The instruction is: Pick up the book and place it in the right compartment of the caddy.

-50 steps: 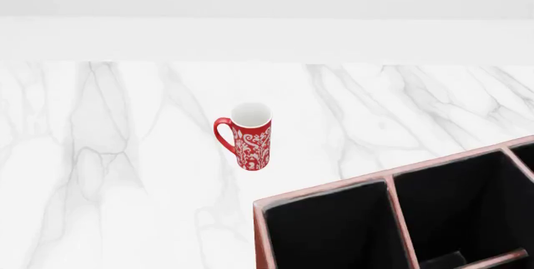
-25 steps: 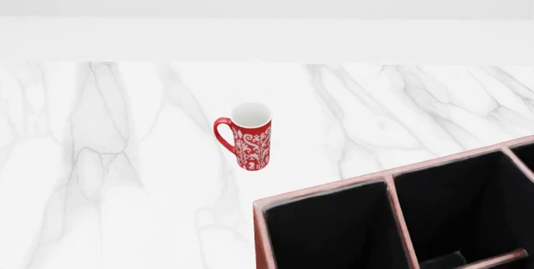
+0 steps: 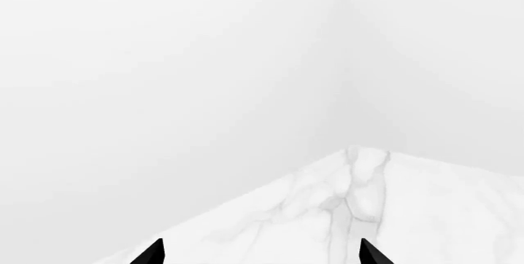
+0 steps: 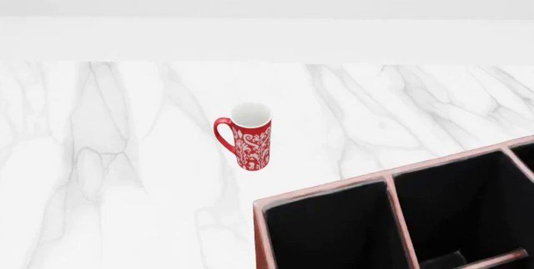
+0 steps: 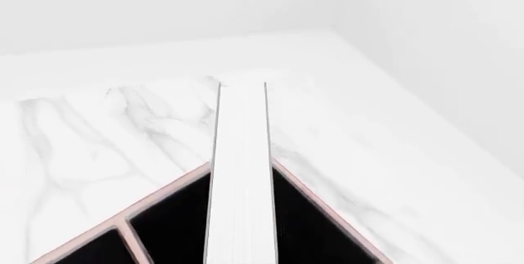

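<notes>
Surface: a white marble counter with grey veins ran up to a plain white wall.
Caddy: the caddy stood at the near right of the head view, pink-rimmed, its black-lined compartments open upward.
Mug: a red patterned mug stood upright on the counter, apart from the caddy's far-left corner.
Book: the book showed only in the right wrist view, white page edges toward the camera between two thin dark cover lines, held above the caddy's corner compartment.
Right gripper: its fingers were out of view; judged to be gripping the book, though how far the jaws stood apart could not be told.
Left gripper: the left gripper showed two black fingertips well apart, holding nothing, above bare counter.
Step in hand: probably carrying the book over the right compartment.
Good practice: keep the book's edge parallel to the dividers and clear of both pink rims before lowering, and let go only once it sits low inside.
</notes>
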You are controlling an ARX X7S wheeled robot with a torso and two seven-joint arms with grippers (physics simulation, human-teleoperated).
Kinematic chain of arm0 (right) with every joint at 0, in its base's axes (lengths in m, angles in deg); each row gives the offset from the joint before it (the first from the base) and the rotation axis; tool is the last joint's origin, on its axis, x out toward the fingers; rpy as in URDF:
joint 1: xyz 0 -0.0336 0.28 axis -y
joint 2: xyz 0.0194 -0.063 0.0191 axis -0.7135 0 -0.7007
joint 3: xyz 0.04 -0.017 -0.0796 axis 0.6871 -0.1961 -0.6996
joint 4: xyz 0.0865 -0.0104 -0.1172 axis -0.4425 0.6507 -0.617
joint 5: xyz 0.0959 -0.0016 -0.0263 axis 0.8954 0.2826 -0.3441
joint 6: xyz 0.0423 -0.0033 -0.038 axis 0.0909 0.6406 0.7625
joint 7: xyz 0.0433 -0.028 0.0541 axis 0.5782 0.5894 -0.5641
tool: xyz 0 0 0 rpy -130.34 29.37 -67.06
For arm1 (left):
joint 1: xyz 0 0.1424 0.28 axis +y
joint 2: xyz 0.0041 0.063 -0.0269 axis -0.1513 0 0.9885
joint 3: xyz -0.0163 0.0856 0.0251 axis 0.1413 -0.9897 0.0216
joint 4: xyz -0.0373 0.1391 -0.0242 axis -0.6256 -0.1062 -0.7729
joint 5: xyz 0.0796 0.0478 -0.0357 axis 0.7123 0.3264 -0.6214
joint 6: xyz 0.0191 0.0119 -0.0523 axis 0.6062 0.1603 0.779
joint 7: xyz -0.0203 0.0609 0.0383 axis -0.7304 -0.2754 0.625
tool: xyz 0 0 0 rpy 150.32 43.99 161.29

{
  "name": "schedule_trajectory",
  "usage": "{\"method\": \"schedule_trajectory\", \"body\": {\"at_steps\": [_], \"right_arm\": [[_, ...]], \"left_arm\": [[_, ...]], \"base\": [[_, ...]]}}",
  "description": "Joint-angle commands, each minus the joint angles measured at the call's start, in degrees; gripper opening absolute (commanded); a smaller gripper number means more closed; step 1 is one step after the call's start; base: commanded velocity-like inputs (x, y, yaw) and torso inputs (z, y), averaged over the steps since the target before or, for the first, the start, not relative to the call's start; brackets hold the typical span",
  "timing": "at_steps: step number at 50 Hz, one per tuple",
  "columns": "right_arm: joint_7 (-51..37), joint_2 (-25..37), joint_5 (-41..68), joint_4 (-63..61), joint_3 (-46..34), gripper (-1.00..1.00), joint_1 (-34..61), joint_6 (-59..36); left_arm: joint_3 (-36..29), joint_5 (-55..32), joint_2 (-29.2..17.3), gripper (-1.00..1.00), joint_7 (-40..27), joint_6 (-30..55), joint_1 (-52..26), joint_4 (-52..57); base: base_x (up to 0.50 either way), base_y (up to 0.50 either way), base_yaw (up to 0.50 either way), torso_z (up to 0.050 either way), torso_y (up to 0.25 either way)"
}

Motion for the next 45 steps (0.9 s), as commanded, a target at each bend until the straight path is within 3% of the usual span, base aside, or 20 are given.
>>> {"method": "schedule_trajectory", "body": {"at_steps": [1,45], "right_arm": [[0.6,0.3,-2.7,-0.1,0.8,-1.0,-1.1,1.0],[9.9,-5.1,-13.4,4.2,-5.1,-1.0,-7.5,10.4]], "left_arm": [[0.1,-0.1,0.0,1.0,-0.1,-0.1,0.1,0.1],[-1.9,1.3,-0.4,1.0,-0.6,-0.2,0.0,-0.2]], "base": [[0.0,0.0,0.0,0.0,0.0],[0.0,0.0,0.0,0.0,0.001]]}}
